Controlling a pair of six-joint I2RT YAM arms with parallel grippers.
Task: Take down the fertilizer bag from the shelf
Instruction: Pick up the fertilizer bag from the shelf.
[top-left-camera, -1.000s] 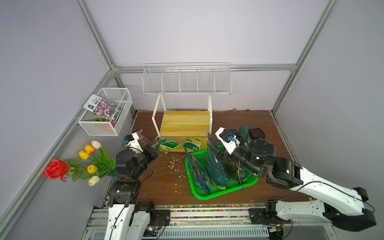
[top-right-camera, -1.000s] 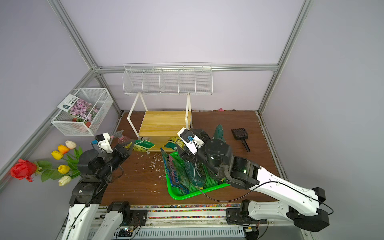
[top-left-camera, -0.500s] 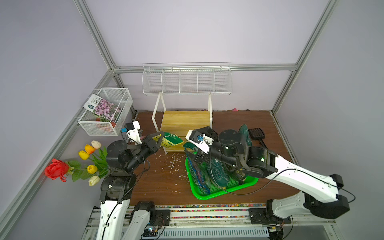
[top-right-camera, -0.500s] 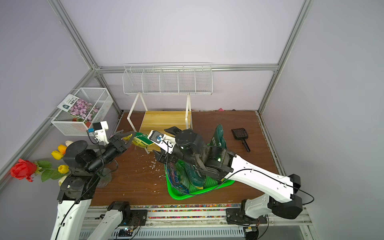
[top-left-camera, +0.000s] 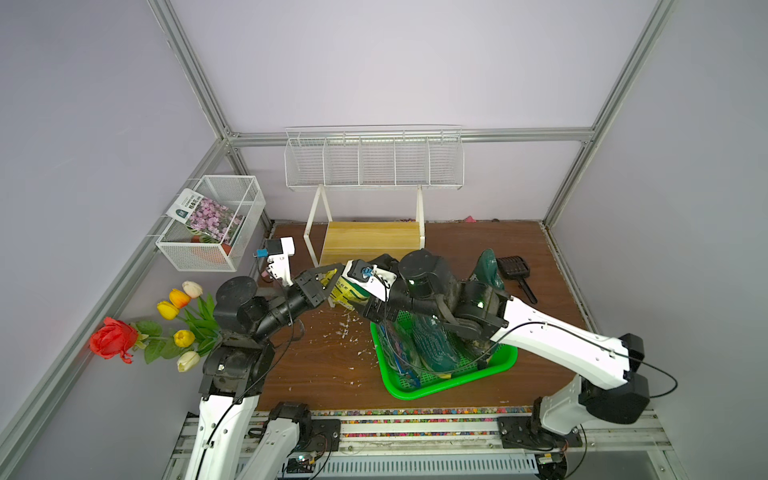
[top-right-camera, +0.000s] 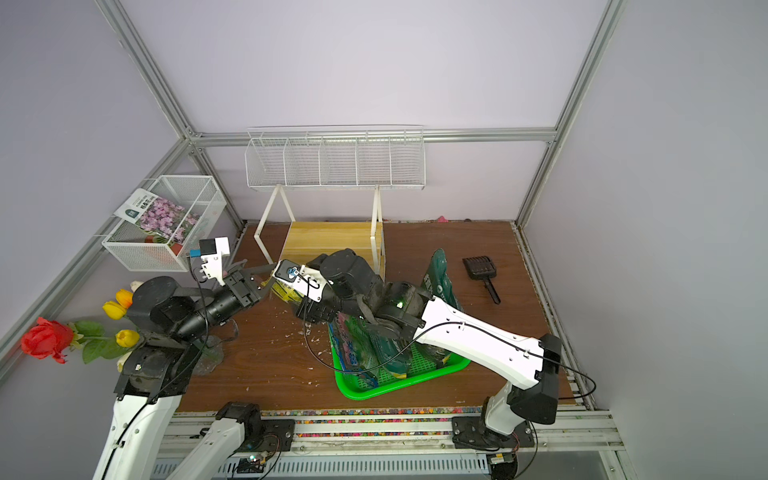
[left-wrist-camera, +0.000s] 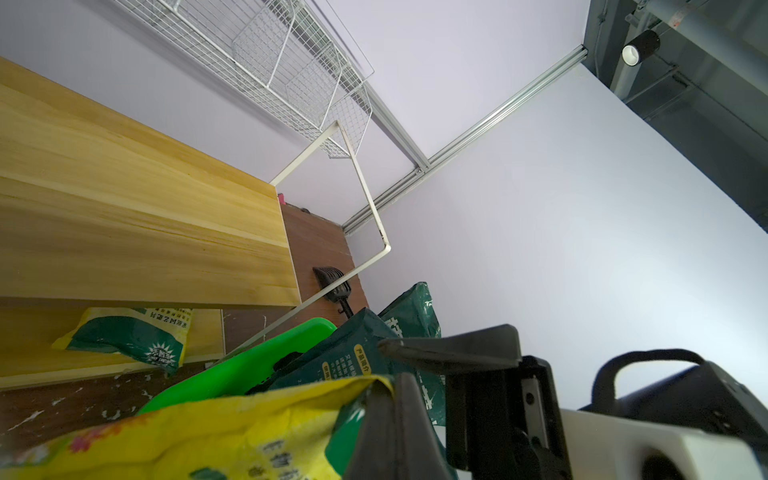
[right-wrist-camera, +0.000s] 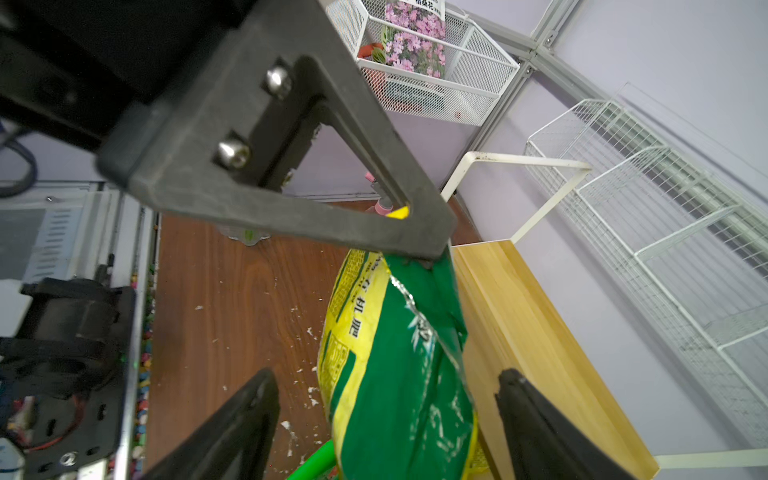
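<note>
Looked down into a box of pale purple walls, with a brown table (top-left-camera: 316, 365) for a floor. Found the shelf (top-left-camera: 370, 245) at the back, white legs and yellow boards. Found a green tray (top-left-camera: 415, 392) of dark bags near the front.

Saw the fertilizer bag (right-wrist-camera: 395, 353), yellow and green, already off the boards and hanging in the air just in front of the shelf. Spotted a second bag (left-wrist-camera: 129, 336) lying on the low board.

Saw the left gripper (top-left-camera: 332, 274) pinched tight on the top edge of the hanging bag. Saw the right gripper (right-wrist-camera: 386, 374) spread wide, one finger on each side of it, not squeezing.

Looked soft, floppy and shiny, so maybe slippery. Seemed small and light. Best held by the flat top seam, or gently round the middle.
</note>
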